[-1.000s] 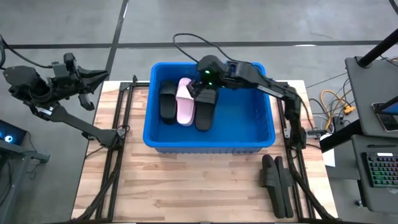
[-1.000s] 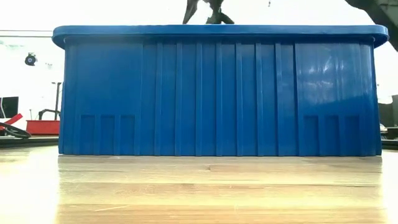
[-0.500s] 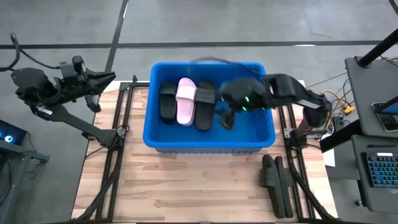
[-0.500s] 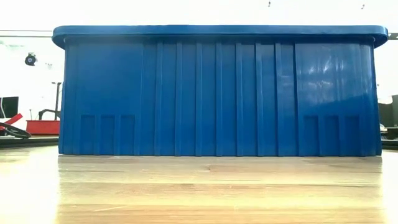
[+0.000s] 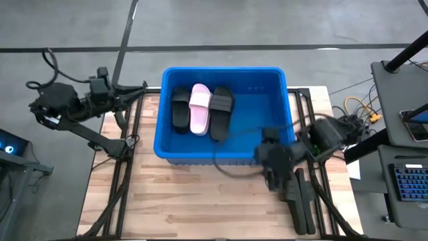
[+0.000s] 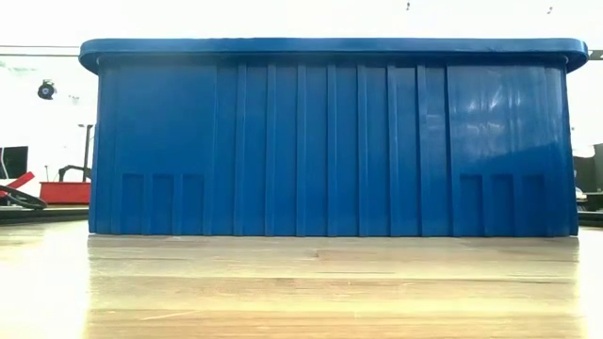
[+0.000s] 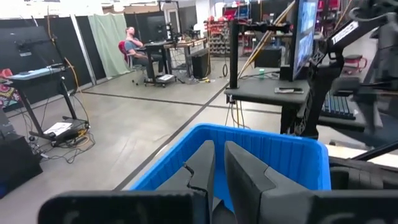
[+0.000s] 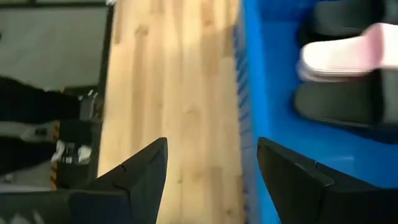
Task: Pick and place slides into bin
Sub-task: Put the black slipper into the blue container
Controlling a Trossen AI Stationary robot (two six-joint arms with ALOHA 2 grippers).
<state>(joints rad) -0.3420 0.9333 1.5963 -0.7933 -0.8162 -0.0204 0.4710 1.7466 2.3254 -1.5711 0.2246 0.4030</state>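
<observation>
The blue bin [image 5: 200,157] stands mid-table; it fills the low view [image 6: 330,141]. Inside it, at its left, three slides lie side by side on the floor: a black one [image 5: 179,107], a pale pink one [image 5: 199,108] and a black one [image 5: 221,112]. Two more black slides [image 5: 297,197] lie on the table at the near right. My right gripper [image 5: 271,173] is open and empty above the table, just in front of the bin's near wall, next to those two slides. My left gripper [image 5: 137,89] is shut and empty beside the bin's left rim.
The bin's right half [image 5: 264,114] is bare blue floor. Bare wooden tabletop [image 5: 194,201] lies in front of the bin. Black frame rails [image 5: 127,161] run along the table's left and right sides. A desk with a keyboard [image 5: 408,181] stands off the table's right edge.
My right gripper has left the black slide lying flat beside the pink one. It has swung across the bin toward the right, then over the near rim toward the table's near right. My left gripper has moved right, toward the bin's left rim.
</observation>
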